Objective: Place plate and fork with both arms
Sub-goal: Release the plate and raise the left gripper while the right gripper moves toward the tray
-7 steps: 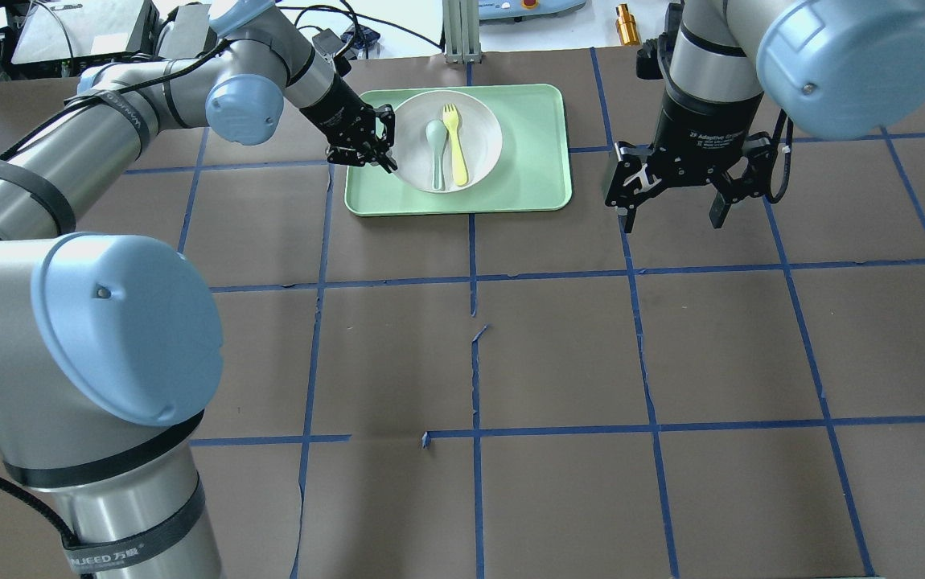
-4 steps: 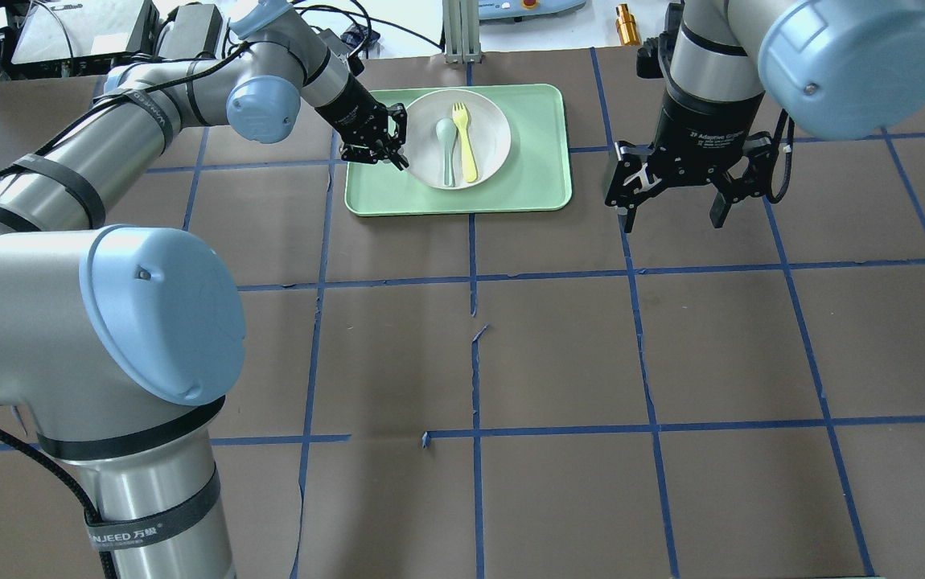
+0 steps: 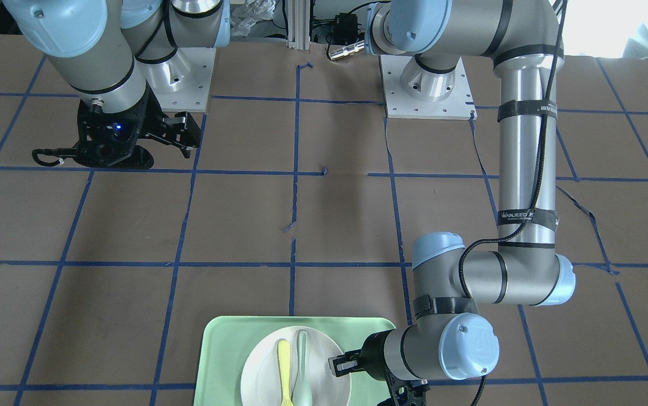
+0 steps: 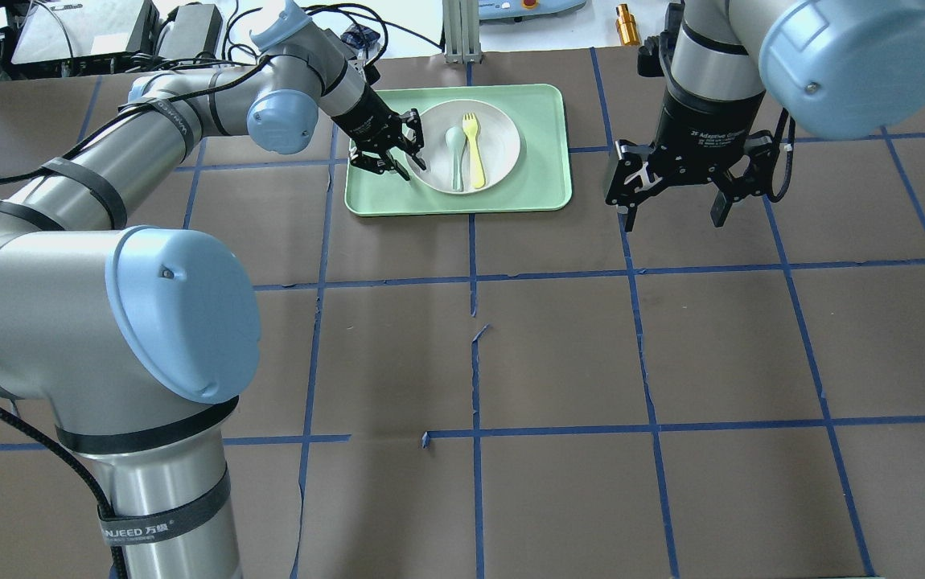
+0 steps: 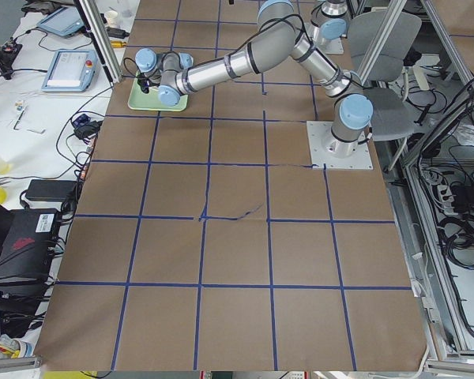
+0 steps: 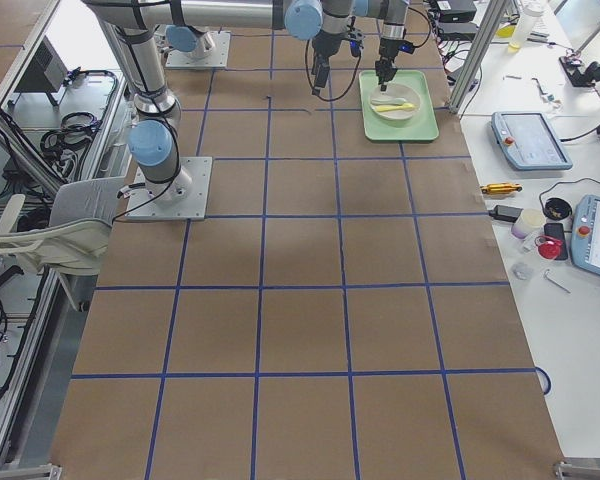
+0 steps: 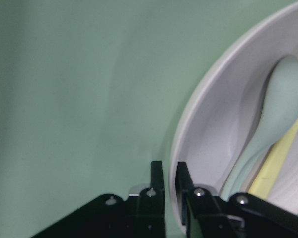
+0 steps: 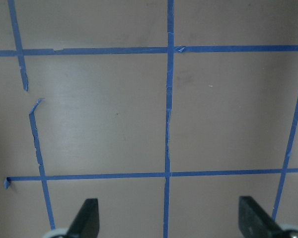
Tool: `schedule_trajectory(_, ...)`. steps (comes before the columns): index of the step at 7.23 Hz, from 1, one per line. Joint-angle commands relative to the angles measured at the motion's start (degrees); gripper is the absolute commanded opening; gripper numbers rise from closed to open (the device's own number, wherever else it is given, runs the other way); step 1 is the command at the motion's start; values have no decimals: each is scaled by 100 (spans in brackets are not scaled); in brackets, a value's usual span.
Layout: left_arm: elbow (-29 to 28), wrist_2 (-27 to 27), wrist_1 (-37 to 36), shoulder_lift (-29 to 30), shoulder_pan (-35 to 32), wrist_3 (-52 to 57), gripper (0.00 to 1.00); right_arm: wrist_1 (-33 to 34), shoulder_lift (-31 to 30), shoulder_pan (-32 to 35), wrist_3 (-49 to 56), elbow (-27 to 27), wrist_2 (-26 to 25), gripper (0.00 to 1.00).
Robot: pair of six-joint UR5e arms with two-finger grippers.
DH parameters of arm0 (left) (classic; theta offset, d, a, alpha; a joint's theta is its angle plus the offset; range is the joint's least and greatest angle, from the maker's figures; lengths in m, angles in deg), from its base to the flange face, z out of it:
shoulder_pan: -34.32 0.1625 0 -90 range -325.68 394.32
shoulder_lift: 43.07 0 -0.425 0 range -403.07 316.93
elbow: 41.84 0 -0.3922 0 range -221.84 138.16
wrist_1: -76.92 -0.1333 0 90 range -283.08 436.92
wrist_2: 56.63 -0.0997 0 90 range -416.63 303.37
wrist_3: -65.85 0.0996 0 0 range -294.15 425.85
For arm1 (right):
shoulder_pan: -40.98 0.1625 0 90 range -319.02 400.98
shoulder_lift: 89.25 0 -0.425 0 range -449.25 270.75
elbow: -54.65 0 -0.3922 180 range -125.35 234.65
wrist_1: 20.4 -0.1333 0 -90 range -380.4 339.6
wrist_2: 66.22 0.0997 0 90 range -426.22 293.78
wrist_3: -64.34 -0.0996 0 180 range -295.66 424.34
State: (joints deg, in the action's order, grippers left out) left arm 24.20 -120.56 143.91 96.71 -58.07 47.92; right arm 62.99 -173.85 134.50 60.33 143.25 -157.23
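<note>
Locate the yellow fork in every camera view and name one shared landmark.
Front-facing: fork bottom centre, on the plate, left of spoon.
Overhead: top centre, right of spoon.
Exterior left: too small to tell.
Exterior right: top, on the plate.
Left wrist: right edge, beside spoon.
Right wrist: not in view.
Shared landmark: green tray.

A robotics lab: brown table (image 4: 559, 346) gridded with blue tape (image 8: 167, 124), teach pendants (image 6: 525, 140), loose cables (image 5: 79, 130) and aluminium framing (image 6: 477, 55) alongside.
</note>
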Motion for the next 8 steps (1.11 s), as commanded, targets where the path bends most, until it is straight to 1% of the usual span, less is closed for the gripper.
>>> schedule_trajectory(1, 40, -101, 15, -240, -51, 0, 100, 19, -4, 8, -29, -9, -4, 100)
schedule_trajectory(2, 101, -528, 76, -477, -60, 0, 100, 45, -4, 8, -38, -18, 31, 100)
schedule_trajectory(3, 276, -1011, 303, -783, -112, 9, 100, 54, 13, 35, -47, -36, 118, 100)
schedule_trajectory(4, 565, -1738, 610, -1178, -130, 79, 100, 72, 48, 43, -91, -79, 128, 100)
schedule_trajectory(5, 933, -2033, 978, -1591, -122, 567, 100, 115, 57, 44, -100, -80, 119, 100)
schedule_trajectory(6, 1198, -2645, 1513, -2021, -113, 911, 100, 220, 101, 52, -100, -71, 128, 100)
schedule_trajectory(7, 1192, -2947, 2423, -2348, -95, 1071, 100, 300, 206, 70, -187, -80, 119, 100)
schedule_trajectory(8, 1165, -2985, 3058, -2716, -86, 1186, 100, 466, 285, 122, -214, -80, 119, 100)
